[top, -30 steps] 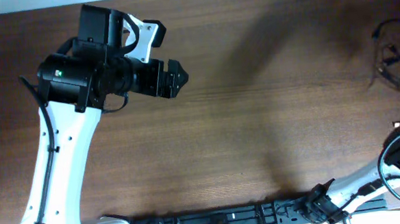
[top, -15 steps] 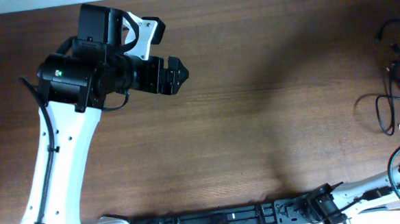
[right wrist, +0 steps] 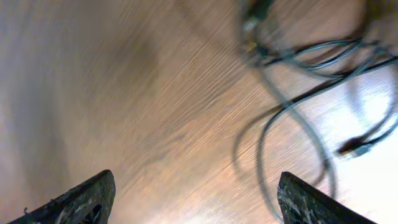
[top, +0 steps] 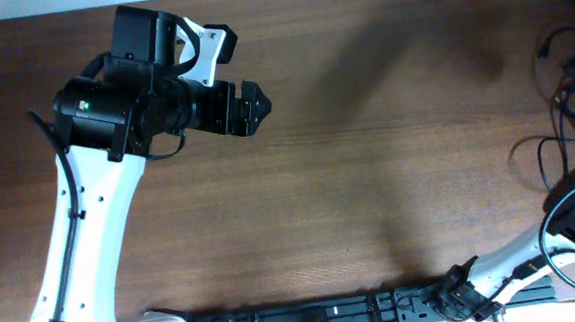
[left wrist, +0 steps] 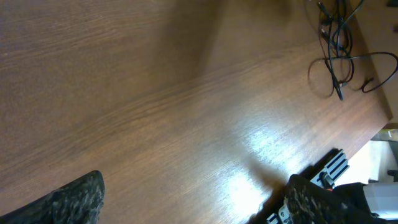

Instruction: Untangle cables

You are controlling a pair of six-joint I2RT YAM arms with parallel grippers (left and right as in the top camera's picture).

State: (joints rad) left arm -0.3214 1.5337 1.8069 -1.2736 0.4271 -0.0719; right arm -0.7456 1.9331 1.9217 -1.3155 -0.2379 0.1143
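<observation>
Overhead view: the thin black cables (top: 562, 105), flexible cords with small plug ends, lie as a loose tangle on the dark brown wooden table (top: 368, 186) against its right edge. They spread from near the far right corner toward the middle of that edge. The long axis of the tangle runs along the edge, with one open loop reaching a little inward at its near end. The black two-fingered left claw (top: 257, 107) hangs over the far left part of the table, pointing toward the right edge and well apart from the tangle. The white and black right arm (top: 524, 259) rises at the near right corner, near the tangle; its claw cannot be made out from above. Left wrist view: the left claw (left wrist: 194, 183) is spread wide with nothing between its fingers, and the cables (left wrist: 336, 65) appear small at the picture's upper right, far ahead across bare wood. Right wrist view (blurred): the right claw (right wrist: 196, 180) is likewise spread wide and empty. The cables (right wrist: 298, 96) lie ahead of it, offset toward the picture's right side, near but not between the fingers. Judgement: the right arm is the nearer one, so the first grasp likely falls to it; the claw would need to shift toward the right edge and close across a single strand, crosswise to the tangle's long axis
</observation>
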